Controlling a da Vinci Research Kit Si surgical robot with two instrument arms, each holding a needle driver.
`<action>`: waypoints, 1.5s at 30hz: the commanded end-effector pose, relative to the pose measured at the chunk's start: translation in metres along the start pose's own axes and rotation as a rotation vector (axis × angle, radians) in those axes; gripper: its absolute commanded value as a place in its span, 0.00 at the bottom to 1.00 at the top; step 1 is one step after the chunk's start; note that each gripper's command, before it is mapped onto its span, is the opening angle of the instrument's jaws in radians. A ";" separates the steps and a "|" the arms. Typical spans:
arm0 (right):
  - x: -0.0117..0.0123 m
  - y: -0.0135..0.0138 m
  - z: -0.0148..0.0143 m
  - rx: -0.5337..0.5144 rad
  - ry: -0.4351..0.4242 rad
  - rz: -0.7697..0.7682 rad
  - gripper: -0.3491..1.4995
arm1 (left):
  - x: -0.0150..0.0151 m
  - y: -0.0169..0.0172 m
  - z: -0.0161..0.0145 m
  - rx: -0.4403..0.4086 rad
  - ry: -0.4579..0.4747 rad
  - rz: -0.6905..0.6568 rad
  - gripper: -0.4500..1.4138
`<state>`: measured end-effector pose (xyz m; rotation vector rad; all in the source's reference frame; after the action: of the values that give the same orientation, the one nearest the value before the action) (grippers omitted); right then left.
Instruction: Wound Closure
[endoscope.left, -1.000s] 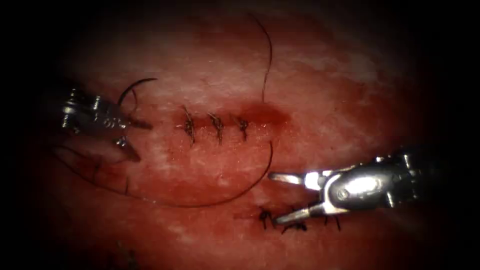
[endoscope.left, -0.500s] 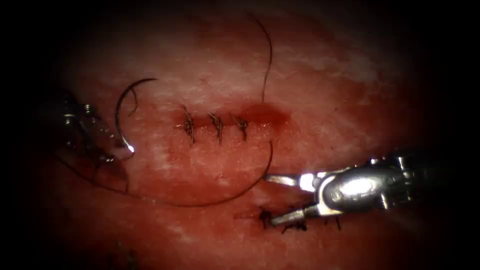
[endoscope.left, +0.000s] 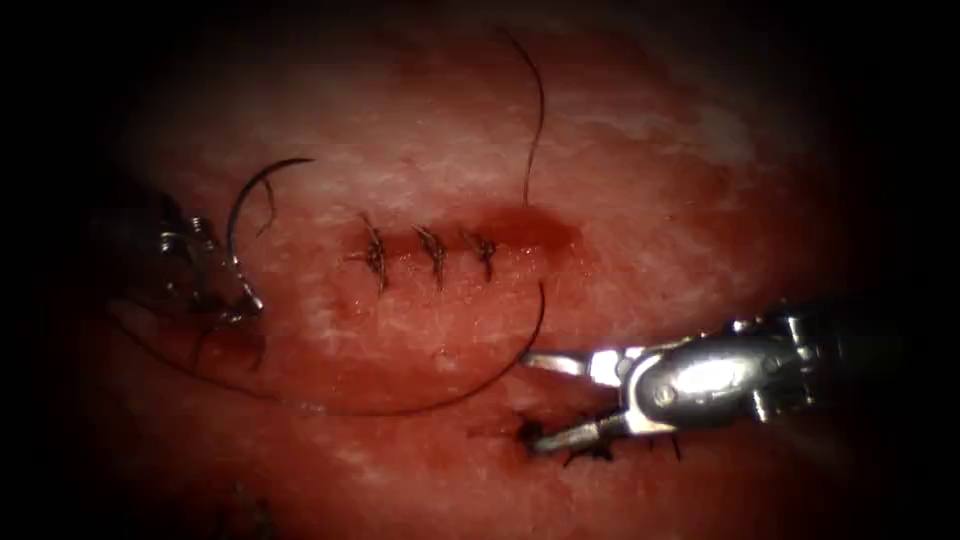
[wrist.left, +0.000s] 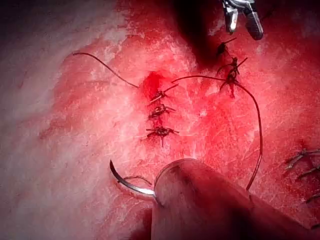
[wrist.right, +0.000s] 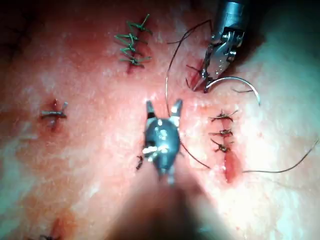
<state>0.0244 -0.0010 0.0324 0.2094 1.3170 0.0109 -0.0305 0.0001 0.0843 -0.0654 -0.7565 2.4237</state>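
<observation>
Clearly left hand (endoscope.left: 240, 300) grips curved steel needle (endoscope.left: 240, 205).

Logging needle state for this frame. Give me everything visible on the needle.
The needle is a thin, dark, curved metal arc that glints in the right wrist view. The left tool has its jaws shut on it near one end; the rest of the curve arcs free above the tissue, not in it, left of the cut. A short curl of thread lies near the arc. The right tool, jaws open, holds nothing.
</observation>
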 end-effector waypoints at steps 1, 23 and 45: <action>-0.0003 -0.0007 0.0008 0.002 0.001 0.001 0.56 | 0.0000 0.0004 0.0011 -0.009 -0.003 0.001 0.21; 0.0011 0.0052 0.0001 -0.174 -0.039 0.076 0.09 | 0.0099 0.0036 -0.0187 -0.303 0.680 0.026 0.00; -0.0031 0.0072 0.0144 -0.105 -0.014 0.108 0.00 | 0.0242 0.0078 -0.0228 -0.559 1.103 0.068 0.00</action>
<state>0.0375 0.0043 0.0395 0.1885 1.2820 0.1696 -0.0496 0.0207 0.0639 -1.5077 -0.8140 1.7098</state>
